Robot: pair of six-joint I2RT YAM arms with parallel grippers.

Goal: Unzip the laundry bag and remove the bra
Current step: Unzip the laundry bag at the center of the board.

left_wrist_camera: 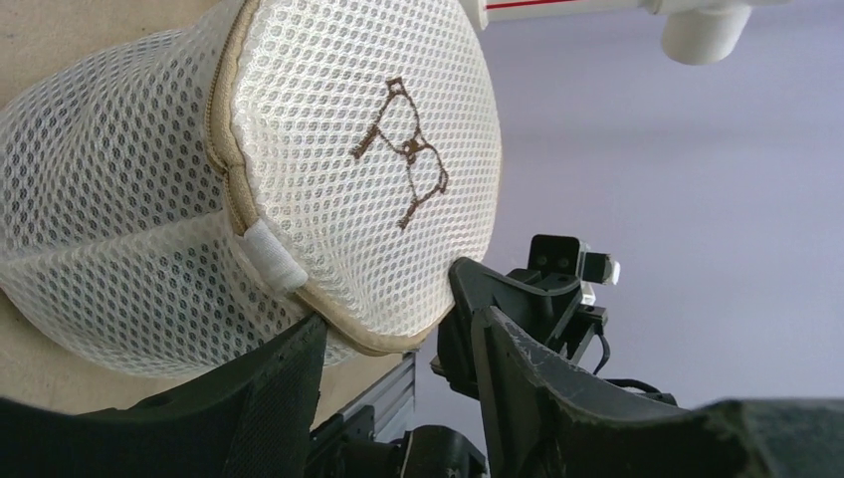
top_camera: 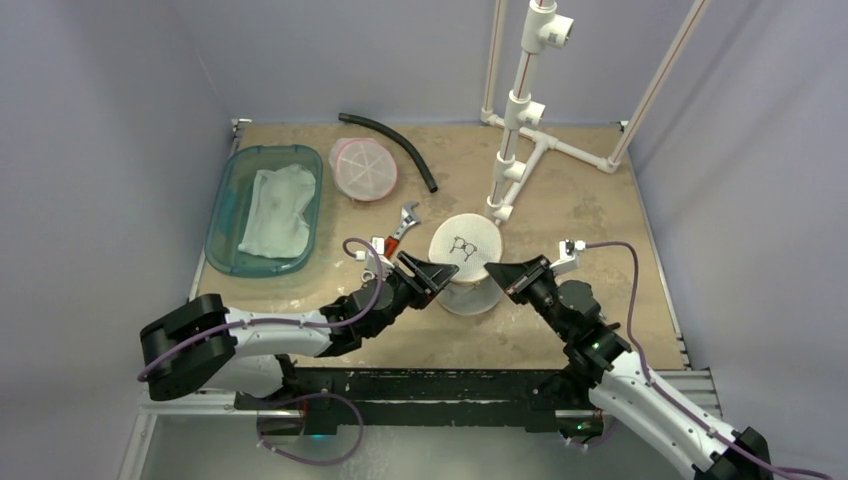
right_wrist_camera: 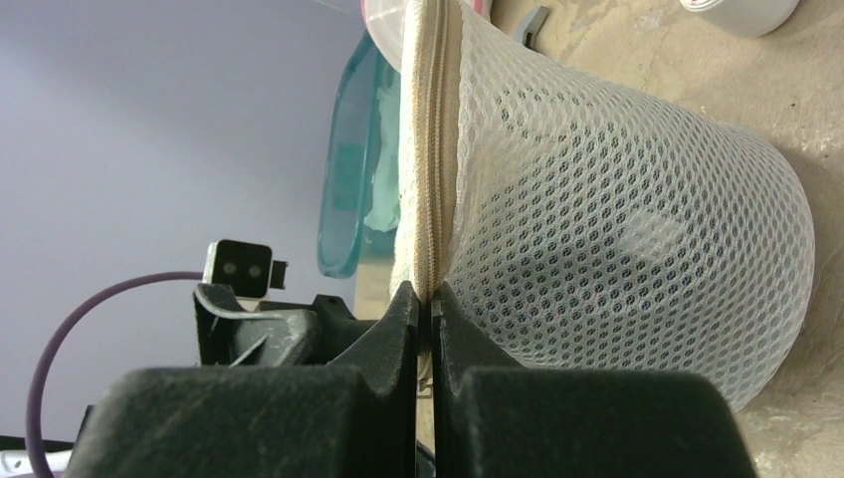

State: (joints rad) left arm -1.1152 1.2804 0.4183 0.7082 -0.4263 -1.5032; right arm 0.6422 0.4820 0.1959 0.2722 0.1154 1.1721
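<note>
Pretty cramped around the laundry bag [top_camera: 465, 248] from where I'm driving. My left gripper [top_camera: 432, 277] is parked on its left with the jaws apart around the rim. My right gripper [top_camera: 497, 272] is pinched onto the zip seam on the other side, so both flanks are blocked. Just behind the bag stands the foot of the PVC frame [top_camera: 517, 130], and a wrench [top_camera: 404, 222] lies near the back-left. There's a bare gap in front, between the two arms, and a wide open stretch of table [top_camera: 600, 250] on the right. The teal tub [top_camera: 230, 198], pink-lidded container [top_camera: 363, 169] and black hose [top_camera: 392, 131] fill the back-left.
</note>
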